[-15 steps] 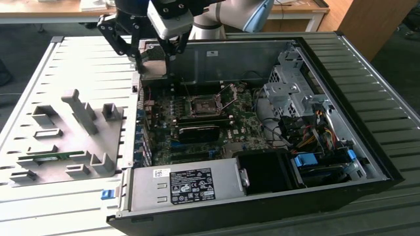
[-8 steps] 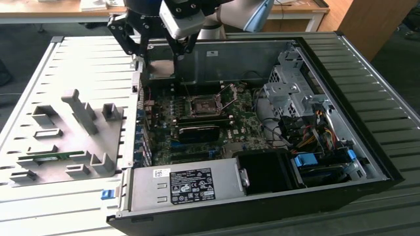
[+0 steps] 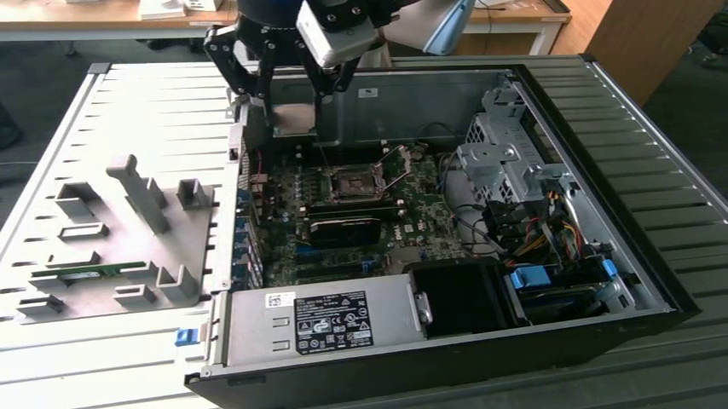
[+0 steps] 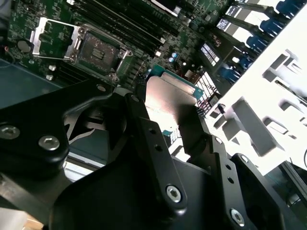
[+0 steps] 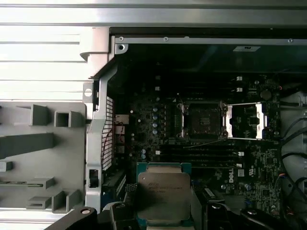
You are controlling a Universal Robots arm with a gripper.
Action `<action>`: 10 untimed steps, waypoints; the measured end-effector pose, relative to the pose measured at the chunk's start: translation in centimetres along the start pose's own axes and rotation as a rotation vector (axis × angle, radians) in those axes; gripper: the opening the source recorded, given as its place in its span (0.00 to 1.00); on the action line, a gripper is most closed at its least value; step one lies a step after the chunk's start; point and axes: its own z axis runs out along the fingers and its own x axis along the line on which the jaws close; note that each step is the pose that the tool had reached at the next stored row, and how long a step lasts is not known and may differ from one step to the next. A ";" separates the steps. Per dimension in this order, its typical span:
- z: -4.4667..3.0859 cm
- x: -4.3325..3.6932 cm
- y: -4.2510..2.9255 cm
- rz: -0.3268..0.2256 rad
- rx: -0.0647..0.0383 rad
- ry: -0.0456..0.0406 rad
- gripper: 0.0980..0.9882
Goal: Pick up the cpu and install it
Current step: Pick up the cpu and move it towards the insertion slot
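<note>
My gripper [image 3: 293,119] hangs above the far left corner of the open computer case, shut on the cpu [image 3: 295,118], a flat square chip with a silver-grey top and a green rim. The chip [image 5: 163,195] shows between the black fingers [image 4: 144,129] in both wrist views, with its metal top [image 4: 168,98] catching the light. The dark square socket [image 3: 351,181] on the motherboard stands open, its metal frame [image 5: 245,120] flipped back beside it. The socket [image 5: 202,120] is apart from the chip, lower and toward the exterior view's right of the gripper.
The black case [image 3: 637,183] holds the green motherboard [image 3: 421,213], drive bays and cables on the exterior view's right, and a power supply [image 3: 324,319] at the near edge. A grey fixture tray [image 3: 114,247] with slots and a green memory stick [image 3: 85,273] lies at the exterior view's left.
</note>
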 end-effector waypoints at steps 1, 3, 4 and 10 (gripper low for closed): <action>0.00 -0.17 0.00 0.000 0.000 0.0000 0.48; 0.01 -0.44 0.00 0.000 0.000 0.0000 0.48; 0.01 -0.56 0.00 0.000 0.000 -0.0001 0.48; 0.03 -1.62 0.02 0.000 0.000 -0.0001 0.48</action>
